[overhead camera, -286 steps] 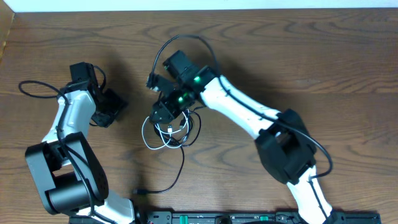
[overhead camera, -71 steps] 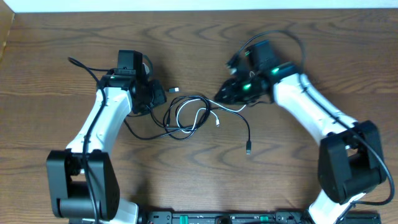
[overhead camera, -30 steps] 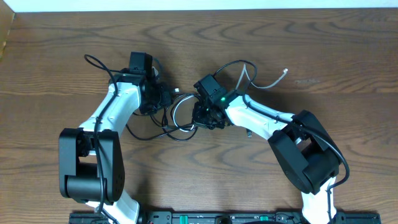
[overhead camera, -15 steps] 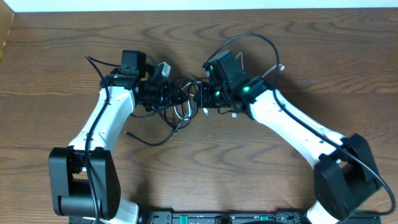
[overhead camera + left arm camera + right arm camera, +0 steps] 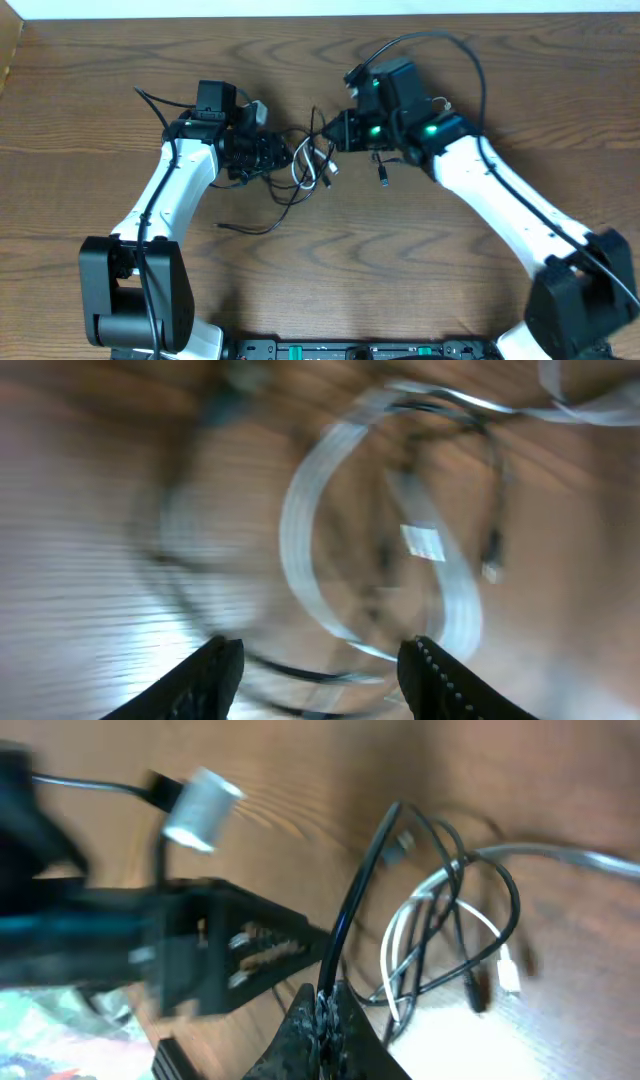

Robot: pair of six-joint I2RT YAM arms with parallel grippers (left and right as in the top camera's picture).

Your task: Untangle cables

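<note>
- Both arms reach from the near edge across the wooden table (image 5: 350,270). Their wrists meet past the middle.
- Nearest task item is the loose tail of the black cable (image 5: 250,230). It lies flat on the wood beside the left forearm with a small plug at its tip, and it curves away into the bundle.
- The bundle sits between the two grippers, with black and white tangled together.
- The white cable (image 5: 292,550) makes a couple of loops with black strands threaded through. One white plug sits at the bundle's right side.
- The left gripper (image 5: 320,665) is at the bundle's left edge, pointing right.
- Its wrist view is badly blurred, but both fingertips show with a wide gap. The fingers are apart and I can't make out anything pinched. The white loop is just beyond the tips.
- The right gripper (image 5: 325,1010) is at the bundle's far-right corner, facing the left one, near but apart.
- Its fingers are pressed together on a black strand. The strand rises from the pads, then bends down into the tangle.
- I can't tell how much of the tangle rests on the wood.
- Farthest back, a pale strip (image 5: 300,8) runs beyond the table's far edge.
</note>
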